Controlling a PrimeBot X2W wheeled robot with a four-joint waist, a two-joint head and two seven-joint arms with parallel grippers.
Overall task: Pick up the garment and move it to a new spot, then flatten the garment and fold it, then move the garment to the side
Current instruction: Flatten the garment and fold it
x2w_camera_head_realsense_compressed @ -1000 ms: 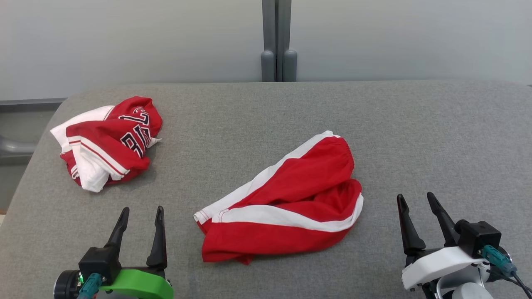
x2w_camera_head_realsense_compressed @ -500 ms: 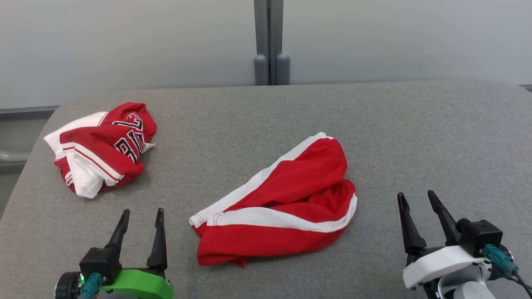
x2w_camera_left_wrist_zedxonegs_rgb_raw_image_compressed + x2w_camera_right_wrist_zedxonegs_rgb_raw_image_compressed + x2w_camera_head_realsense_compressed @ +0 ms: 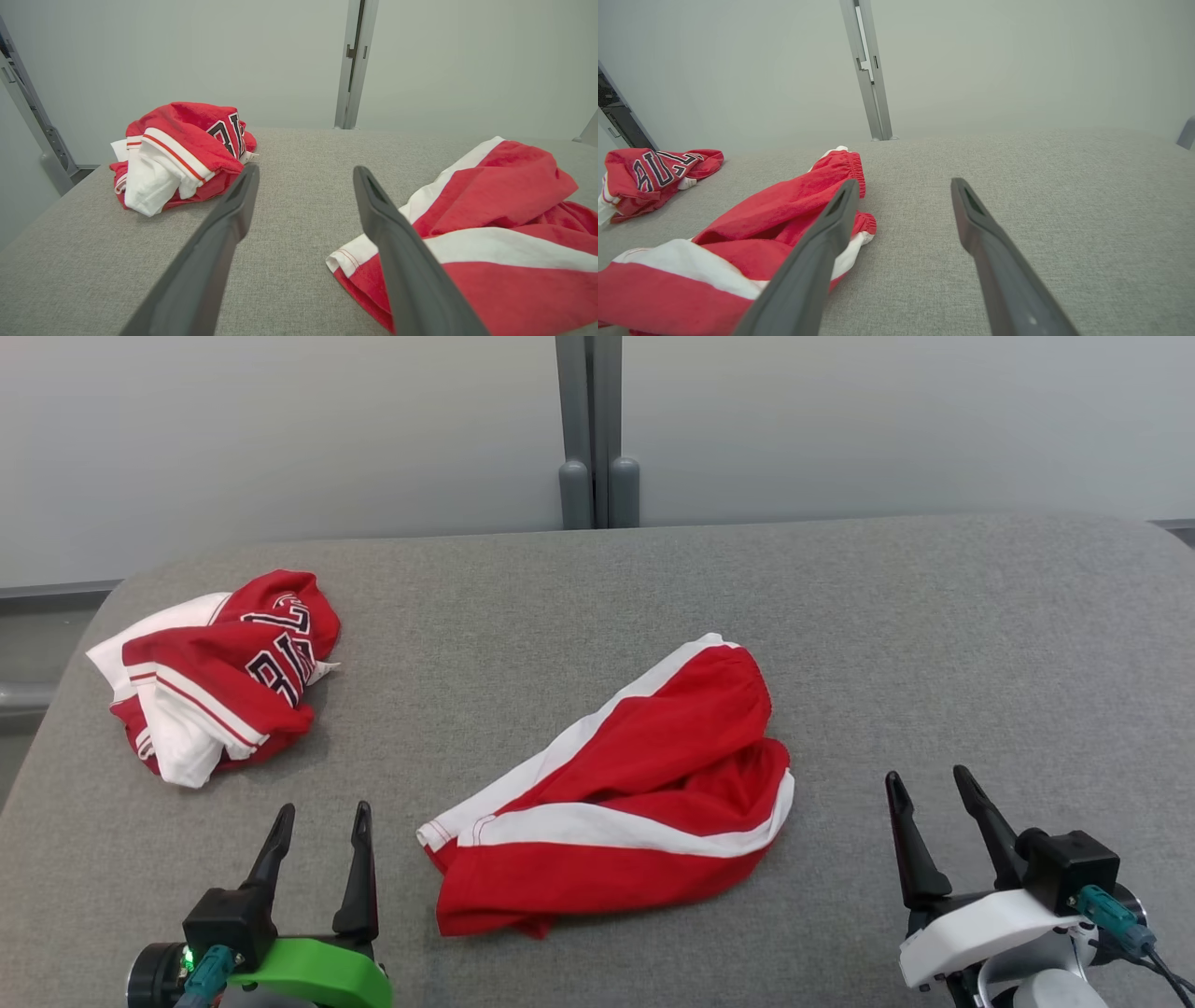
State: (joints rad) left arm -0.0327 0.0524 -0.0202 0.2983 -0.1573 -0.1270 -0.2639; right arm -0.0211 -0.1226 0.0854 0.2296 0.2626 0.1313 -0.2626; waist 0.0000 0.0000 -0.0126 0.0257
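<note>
Surface: grey woven-fabric tabletop (image 3: 934, 635); pale wall (image 3: 280, 429) and grey upright post (image 3: 588, 429) at 12 o'clock.
Task garment: red cloth shorts with white side stripes (image 3: 644, 775), loosely rumpled, at centre, a shade toward 6 o'clock, between the grippers, touching neither.
Other cloth: crumpled red-and-white jersey (image 3: 215, 681) at 10 o'clock.
Writing: dark block lettering (image 3: 661, 170) on jersey, "ULL" legible, rest lost in folds.
Effectors: left gripper (image 3: 323, 807) at 7 o'clock, right gripper (image 3: 927, 775) at 5 o'clock; both spread wide, holding nothing.

Head camera looking down, wrist cameras low, sharing shorts (image 3: 635, 765)
</note>
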